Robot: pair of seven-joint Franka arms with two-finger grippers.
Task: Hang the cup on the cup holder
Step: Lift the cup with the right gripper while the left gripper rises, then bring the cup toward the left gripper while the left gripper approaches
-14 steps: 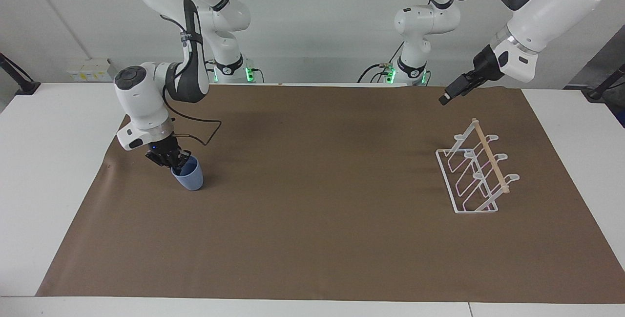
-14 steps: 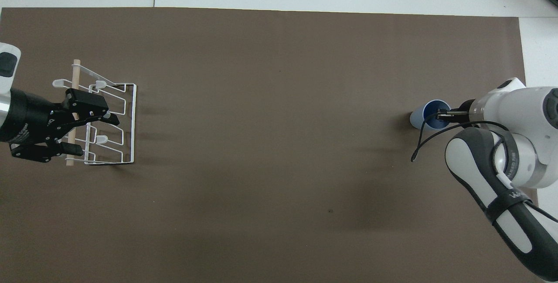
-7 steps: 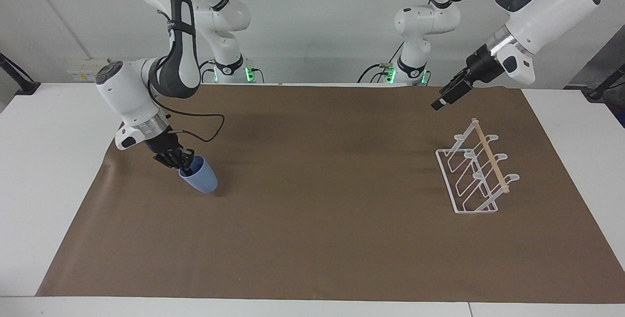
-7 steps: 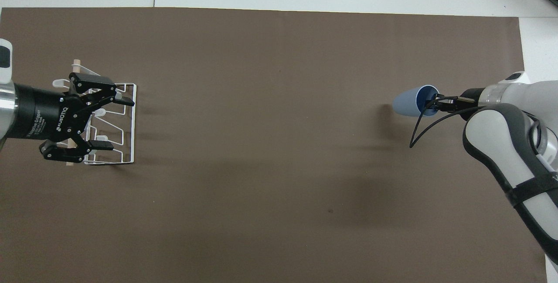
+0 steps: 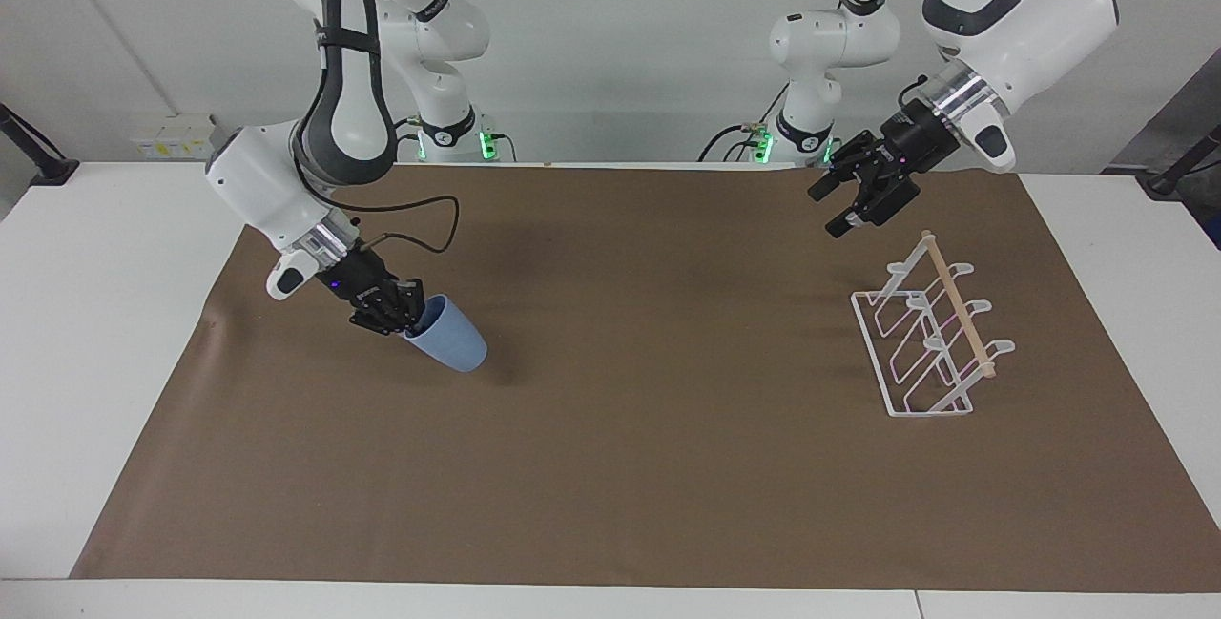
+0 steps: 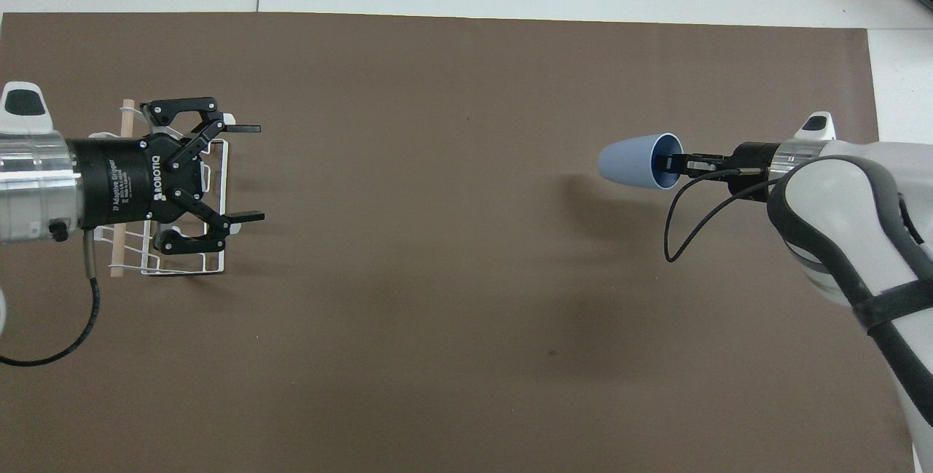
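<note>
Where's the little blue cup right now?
The cup, tipped sideways, is gripped at its rim by the right gripper above the brown mat, toward the right arm's end.

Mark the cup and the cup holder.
cup [image 5: 450, 342], facing view, on its outer side wall.
cup holder [image 5: 957, 312], facing view, on the wooden rod along its top.

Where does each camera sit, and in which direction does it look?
Facing view: high across the table, looking at both robots; both arms show in part, right end effector holding the cup by its rim, left end effector open above the mat near the cup holder.
Overhead view: above the robots' end, looking steeply down; forearms enter from the sides.
Shared: cup, cup holder, both end effectors, half a turn apart.
</note>
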